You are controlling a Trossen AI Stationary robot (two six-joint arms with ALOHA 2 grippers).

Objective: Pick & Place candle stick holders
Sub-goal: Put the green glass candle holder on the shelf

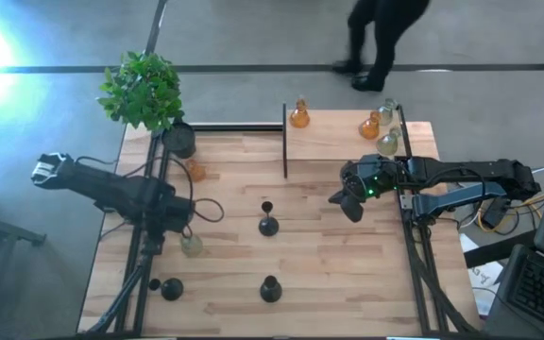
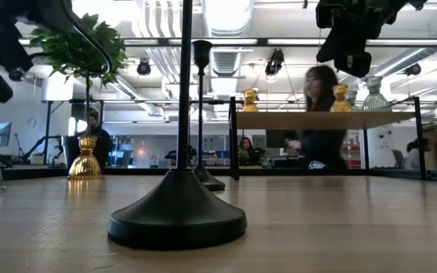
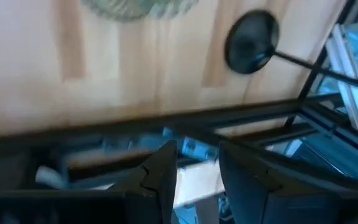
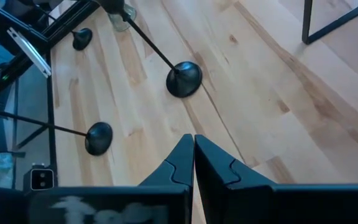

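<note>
Near the desk's left edge, the left gripper (image 1: 179,227) hovers part open and empty just beside a clear glass holder (image 1: 191,246): rigid, slippery, fragile, best gripped at its narrow neck. Black holders (image 1: 268,225) look bottom-heavy; grip their stems. The right gripper (image 1: 352,206), near the raised shelf (image 1: 338,142), is closed and empty

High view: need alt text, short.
Overhead of a wooden table: the left end effector hovers by a clear holder near the left edge, while the right end effector, shut and empty, hangs below a raised shelf carrying amber and clear holders. Three black holders stand on the table.
</note>
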